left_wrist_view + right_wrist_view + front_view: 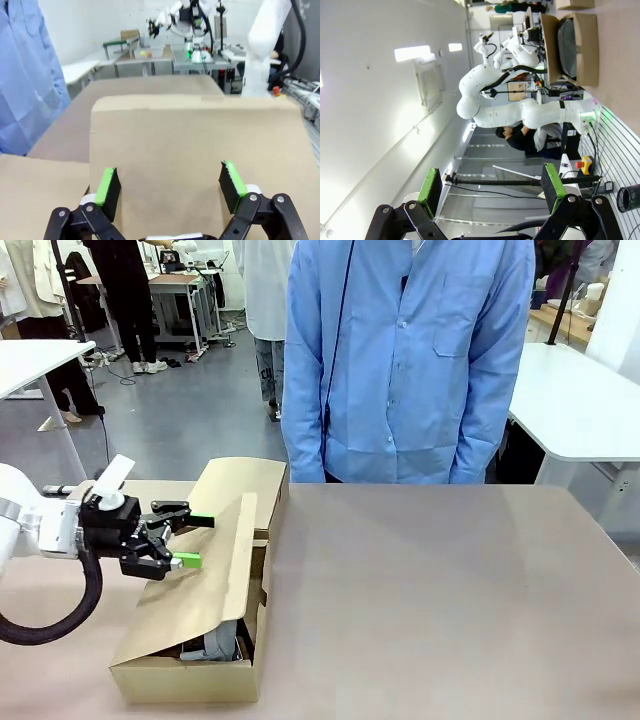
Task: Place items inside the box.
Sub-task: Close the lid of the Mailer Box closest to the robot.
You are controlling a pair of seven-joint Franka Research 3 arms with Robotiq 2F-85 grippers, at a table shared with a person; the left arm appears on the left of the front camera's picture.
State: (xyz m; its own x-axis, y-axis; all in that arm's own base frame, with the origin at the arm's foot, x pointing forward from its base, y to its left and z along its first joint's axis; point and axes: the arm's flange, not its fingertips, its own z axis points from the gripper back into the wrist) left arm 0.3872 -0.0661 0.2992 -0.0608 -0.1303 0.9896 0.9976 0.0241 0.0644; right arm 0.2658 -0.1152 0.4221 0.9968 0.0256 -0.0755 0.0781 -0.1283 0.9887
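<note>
Left claw (185,540) hovers spread above the cardboard box's (190,675) sagging flap (205,590); person's blue coat (410,360) stands behind the surface (450,600).

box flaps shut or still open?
Partly closed. One flap slopes down over the box, with a gap at the front corner showing contents; another flap lies folded shut at the back.

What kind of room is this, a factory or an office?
Most likely a robotics lab or workshop. A white robot arm works over a cardboard box on a plain table, a person in a blue lab coat stands watching, and more benches stand behind.
</note>
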